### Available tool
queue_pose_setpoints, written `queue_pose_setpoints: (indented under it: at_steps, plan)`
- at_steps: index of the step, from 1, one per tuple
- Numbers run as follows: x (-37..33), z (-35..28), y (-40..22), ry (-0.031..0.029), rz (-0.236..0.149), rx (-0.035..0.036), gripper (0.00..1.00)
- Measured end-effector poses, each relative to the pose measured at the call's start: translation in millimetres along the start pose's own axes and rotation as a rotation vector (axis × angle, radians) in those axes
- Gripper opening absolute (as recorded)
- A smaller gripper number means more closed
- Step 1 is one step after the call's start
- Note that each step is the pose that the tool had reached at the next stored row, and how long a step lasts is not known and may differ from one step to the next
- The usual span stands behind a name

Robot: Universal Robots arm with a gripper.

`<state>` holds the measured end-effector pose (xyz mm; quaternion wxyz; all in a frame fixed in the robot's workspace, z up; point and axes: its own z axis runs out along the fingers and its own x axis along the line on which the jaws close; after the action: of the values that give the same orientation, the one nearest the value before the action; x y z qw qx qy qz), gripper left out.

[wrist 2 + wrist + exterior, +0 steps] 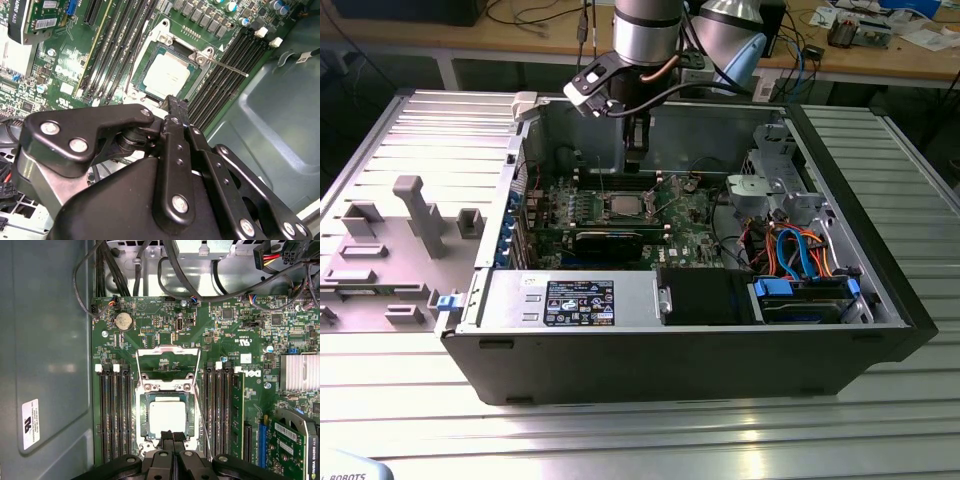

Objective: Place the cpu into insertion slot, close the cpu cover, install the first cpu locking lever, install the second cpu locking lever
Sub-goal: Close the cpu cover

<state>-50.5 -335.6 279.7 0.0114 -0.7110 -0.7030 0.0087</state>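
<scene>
Gripper (173,435), fingers pressed together and empty, hovers beside the socket (143,412): chip (167,419) seated, cover (168,351) hinged open, 2 levers (230,67) unfastened

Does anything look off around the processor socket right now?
The cpu sits in its socket, but the cover is flipped open and a thin lever stands unlatched beside it.

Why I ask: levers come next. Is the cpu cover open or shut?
Open. In the first wrist view the cpu cover is swung back off the insertion slot, and the cpu lies bare in it.
</scene>
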Motion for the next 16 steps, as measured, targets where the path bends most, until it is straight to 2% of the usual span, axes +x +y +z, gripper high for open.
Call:
queue_pose_setpoints:
  at_steps: [16]
  plan:
    - [0.0, -0.1, 3.8, 0.0000, 0.000, 0.0000, 0.11]
